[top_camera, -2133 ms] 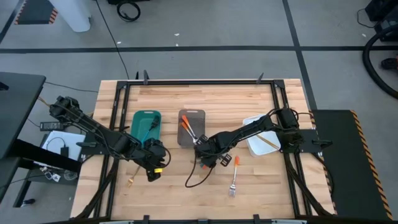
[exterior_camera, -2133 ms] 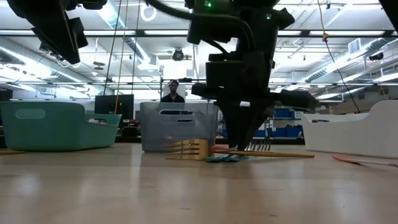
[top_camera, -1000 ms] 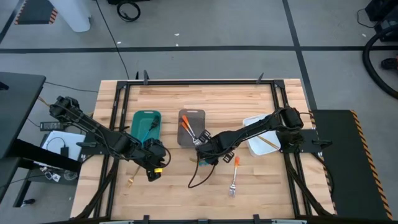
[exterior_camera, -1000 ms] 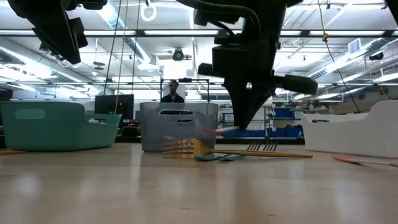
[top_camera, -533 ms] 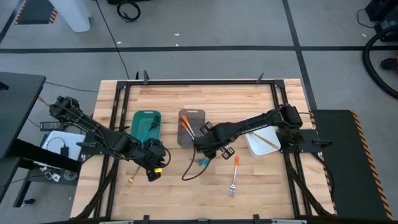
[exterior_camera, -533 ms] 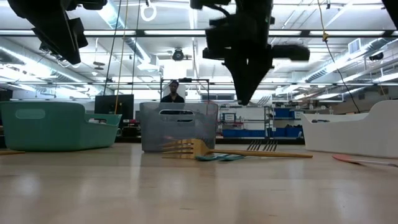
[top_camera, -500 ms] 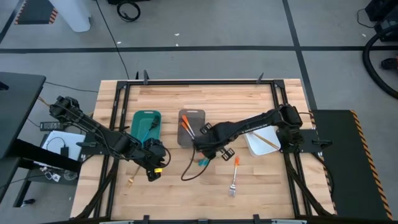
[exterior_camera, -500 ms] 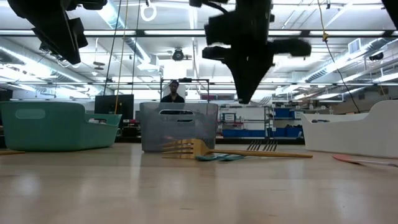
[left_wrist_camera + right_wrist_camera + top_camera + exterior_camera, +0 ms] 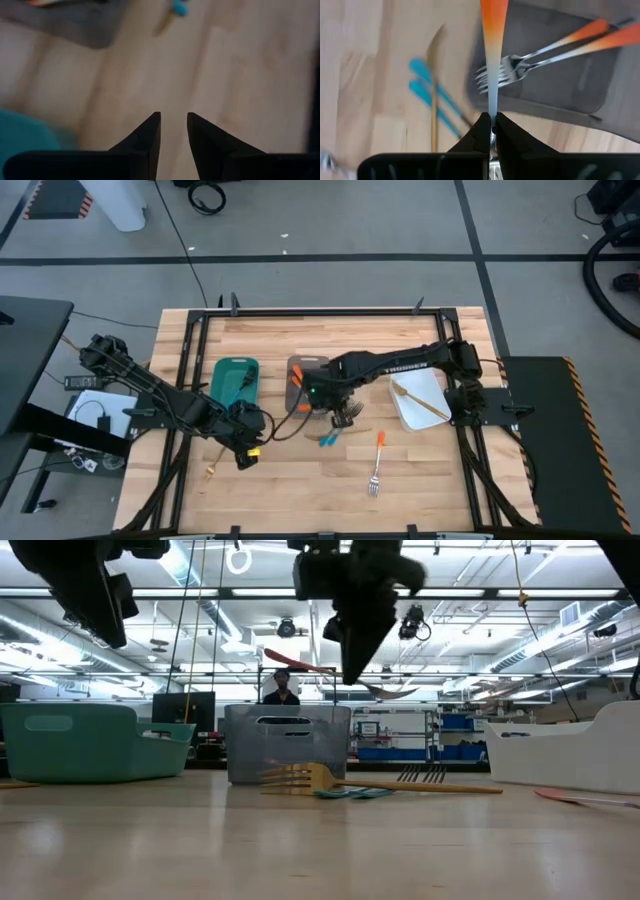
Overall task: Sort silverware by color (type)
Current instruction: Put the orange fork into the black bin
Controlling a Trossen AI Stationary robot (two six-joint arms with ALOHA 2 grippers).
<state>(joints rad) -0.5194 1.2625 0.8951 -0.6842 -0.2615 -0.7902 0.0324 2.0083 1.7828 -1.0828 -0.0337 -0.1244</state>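
**High view: right arm holds an orange-handled utensil over the grey tray**

High view shows the wooden desk (image 9: 300, 490) with both dark arms reaching toward its middle. Three trays sit on it: a teal tray (image 9: 235, 380) just beyond the left gripper (image 9: 246, 442), a grey tray (image 9: 305, 370) under the right gripper (image 9: 318, 398), and a white tray (image 9: 420, 405) well off to the right gripper's outer side, with a gold-handled piece (image 9: 418, 402) lying in it.

The right gripper hangs above the near edge of the grey tray. Its jaws are pinched tight on an orange-handled utensil (image 9: 492, 30), gripped at the metal end so the orange handle sticks out ahead of the jaws; in the low view this piece (image 9: 298, 664) is lifted clear above the tray. Two more orange-handled forks (image 9: 560, 42) lie in the grey tray, below and just beyond the held one.

The left gripper waits well above the desk near the teal tray, its jaws parted a little with nothing between them.

On the bare desk just beside the right jaws lie two blue-handled pieces (image 9: 327, 438) and a gold fork (image 9: 310, 778). Another orange-handled fork (image 9: 377, 460) lies farther toward the desk's near edge, and a gold piece (image 9: 212, 470) lies near the left jaws.
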